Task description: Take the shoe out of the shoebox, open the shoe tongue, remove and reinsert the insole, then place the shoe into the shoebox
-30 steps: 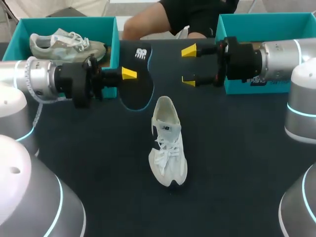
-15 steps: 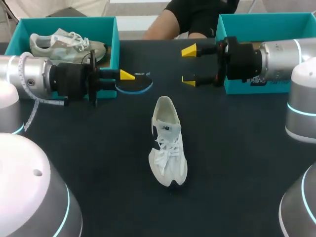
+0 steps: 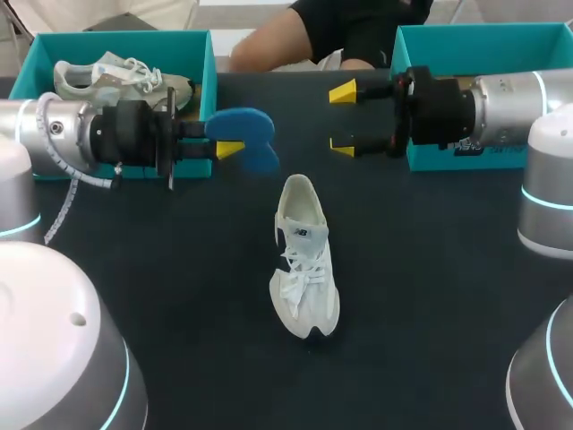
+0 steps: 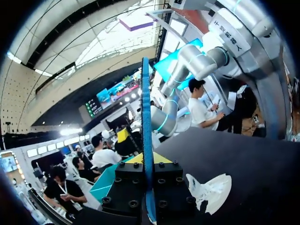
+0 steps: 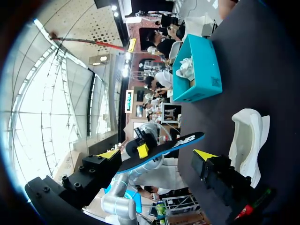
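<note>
Table [image 3: 179, 269], teal shoebox [image 3: 208, 63] holding grey shoe [image 3: 116, 81]; left tool [image 3: 231, 141] clamping insole [image 3: 255, 125]

Dark table [image 3: 179, 296]; at its far left corner, a teal box [image 3: 206, 67] holding a grey-green sneaker [image 3: 107, 81] with white laces.

In the head view the light is even and soft and comes from above. The dark counter [image 3: 430, 296] takes it with no glare. The white shoe [image 3: 304, 269] is very bright, almost washed out at the toe, and gives only a thin, faint shadow at that end. The blue insole [image 3: 251, 125] is blurred by motion, its lower part soft-edged and faded. In both wrist views strong daylight beyond the counter burns to plain white. Straight lines there curve heavily toward the black rim, and the nearest dark parts look a little soft.
</note>
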Robot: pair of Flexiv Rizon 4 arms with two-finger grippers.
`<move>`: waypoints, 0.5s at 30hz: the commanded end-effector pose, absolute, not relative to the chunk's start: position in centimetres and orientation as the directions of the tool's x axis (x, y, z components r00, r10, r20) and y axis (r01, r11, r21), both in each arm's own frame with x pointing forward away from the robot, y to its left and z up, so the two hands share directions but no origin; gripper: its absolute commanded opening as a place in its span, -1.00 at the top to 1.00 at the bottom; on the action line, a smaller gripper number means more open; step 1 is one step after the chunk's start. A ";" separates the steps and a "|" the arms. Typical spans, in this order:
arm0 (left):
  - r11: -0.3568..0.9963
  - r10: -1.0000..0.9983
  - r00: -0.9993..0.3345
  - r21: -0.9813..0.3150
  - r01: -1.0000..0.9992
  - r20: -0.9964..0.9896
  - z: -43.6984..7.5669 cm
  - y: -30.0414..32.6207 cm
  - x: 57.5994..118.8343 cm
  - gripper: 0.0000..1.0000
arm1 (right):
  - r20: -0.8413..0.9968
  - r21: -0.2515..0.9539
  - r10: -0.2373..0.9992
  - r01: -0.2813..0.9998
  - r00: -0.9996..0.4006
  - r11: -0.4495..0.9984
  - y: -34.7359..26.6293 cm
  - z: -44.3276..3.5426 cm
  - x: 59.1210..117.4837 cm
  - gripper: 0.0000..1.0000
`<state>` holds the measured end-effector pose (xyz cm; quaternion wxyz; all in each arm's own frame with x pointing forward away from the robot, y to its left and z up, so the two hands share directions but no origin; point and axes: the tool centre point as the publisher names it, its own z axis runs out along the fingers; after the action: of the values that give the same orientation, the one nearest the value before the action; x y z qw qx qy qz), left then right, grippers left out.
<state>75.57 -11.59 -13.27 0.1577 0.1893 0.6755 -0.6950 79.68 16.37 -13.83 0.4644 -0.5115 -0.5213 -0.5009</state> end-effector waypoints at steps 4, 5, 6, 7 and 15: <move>0.065 0.076 -0.992 -0.993 -0.098 0.102 -13.4 -11.2 76.1 1.00 | 0.997 0.047 0.070 0.999 -0.045 -0.028 16.6 -13.8 79.6 -1.00; 0.107 0.071 -0.984 -0.982 -0.154 0.162 -13.3 -11.1 75.9 1.00 | 0.997 0.047 0.070 0.999 -0.045 -0.028 16.6 -13.8 79.6 -1.00; 0.109 0.078 -0.979 -0.978 -0.178 0.187 -13.2 -11.0 75.9 1.00 | 0.997 0.047 0.070 0.999 -0.045 -0.028 16.6 -13.8 79.6 -1.00; 0.147 0.072 -0.969 -0.964 -0.222 0.235 -13.1 -11.0 75.8 1.00 | 0.997 0.047 0.070 0.999 -0.045 -0.028 16.6 -13.8 79.6 -1.00; 0.134 0.075 -0.859 -0.859 -0.495 0.507 -13.3 -11.1 75.6 1.00 | 0.997 0.047 0.070 0.999 -0.045 -0.028 16.6 -13.8 79.6 -1.00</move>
<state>75.62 -11.07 -13.50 -0.0343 0.0220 0.7200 -0.6928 79.67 16.34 -13.83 0.4644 -0.5114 -0.5215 -0.5010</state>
